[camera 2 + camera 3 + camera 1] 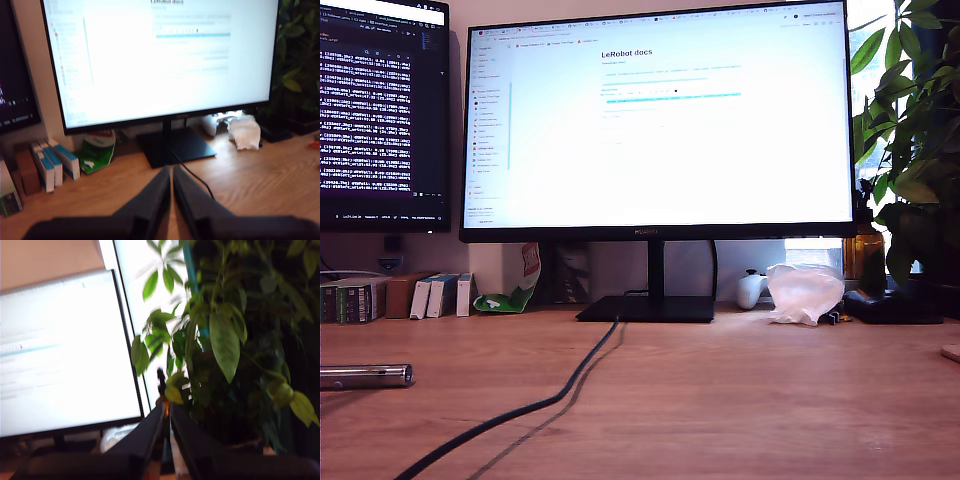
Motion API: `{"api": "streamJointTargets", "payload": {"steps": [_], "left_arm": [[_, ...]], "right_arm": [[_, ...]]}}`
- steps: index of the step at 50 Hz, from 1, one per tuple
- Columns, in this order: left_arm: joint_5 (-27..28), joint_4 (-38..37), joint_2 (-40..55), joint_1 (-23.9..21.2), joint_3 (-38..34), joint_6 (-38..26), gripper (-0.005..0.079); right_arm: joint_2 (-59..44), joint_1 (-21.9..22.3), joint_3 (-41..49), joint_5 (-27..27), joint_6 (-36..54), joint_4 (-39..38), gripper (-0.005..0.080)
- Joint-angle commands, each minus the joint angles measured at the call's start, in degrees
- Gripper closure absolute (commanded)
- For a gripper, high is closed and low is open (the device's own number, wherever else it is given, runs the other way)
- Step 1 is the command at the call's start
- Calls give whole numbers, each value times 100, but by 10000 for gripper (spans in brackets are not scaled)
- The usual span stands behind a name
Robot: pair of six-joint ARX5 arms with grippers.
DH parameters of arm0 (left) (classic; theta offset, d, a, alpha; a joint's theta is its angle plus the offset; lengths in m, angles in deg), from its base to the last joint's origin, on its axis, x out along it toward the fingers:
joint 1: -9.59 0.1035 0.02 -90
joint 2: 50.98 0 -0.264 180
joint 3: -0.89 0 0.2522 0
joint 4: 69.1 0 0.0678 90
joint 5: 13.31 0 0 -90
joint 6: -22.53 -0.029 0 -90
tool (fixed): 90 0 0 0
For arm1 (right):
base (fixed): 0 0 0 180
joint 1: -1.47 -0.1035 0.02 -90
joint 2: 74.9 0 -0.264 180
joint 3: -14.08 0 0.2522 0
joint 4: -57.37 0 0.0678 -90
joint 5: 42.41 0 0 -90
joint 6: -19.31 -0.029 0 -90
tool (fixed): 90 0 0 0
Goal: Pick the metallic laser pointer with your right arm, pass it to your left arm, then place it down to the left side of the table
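Exterior view first: you can see the laser pointer [365, 376] lying flat on the table [740, 400] at that view's left edge, its shiny barrel running sideways with one end cut off by the frame. A black cable [535, 398] snakes from the monitor stand [647, 307] toward the near edge, passing well to the right of the pointer in this view. Neither arm shows here.

First wrist view gives you my first gripper [171, 175], its two dark fingers pressed together with only a thin seam between them and nothing held. It points toward the monitor stand, above the wooden table, with small boxes [52, 162] and a green-and-white packet [97, 150] standing along the back.

Second wrist view shows you my second gripper [166, 412], fingers likewise closed tip to tip and empty, aimed at the leafy plant [225, 355] beside the big monitor [65, 355]. The pointer appears in neither wrist view.
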Motion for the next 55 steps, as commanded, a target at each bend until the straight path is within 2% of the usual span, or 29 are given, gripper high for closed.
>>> {"api": "streamJointTargets", "payload": {"steps": [1,8,16,27,39,46,52,55], "left_arm": [[7,291,-166,-17,-199,-140,766],[-9,730,-472,-33,-623,-197,766],[-466,863,-588,-31,-1008,-201,766],[-780,1451,-588,-31,-1484,-203,766],[-1169,1884,-592,-31,-1996,-262,766],[-1373,1687,-625,-37,-2026,-446,766],[-1661,1532,-667,-37,-2026,-345,766],[-1875,1298,-664,-35,-2026,-236,766]], "right_arm": [[46,-26,190,-63,63,-186,765],[46,-26,538,-109,184,-636,765],[46,-26,966,-107,192,-1102,765],[46,-26,1567,-81,321,-1362,765],[46,-26,1902,63,542,-1193,764],[46,-26,1902,229,612,-1130,765],[46,-26,1899,216,603,-678,764],[46,-28,1899,184,306,-428,764]]}}
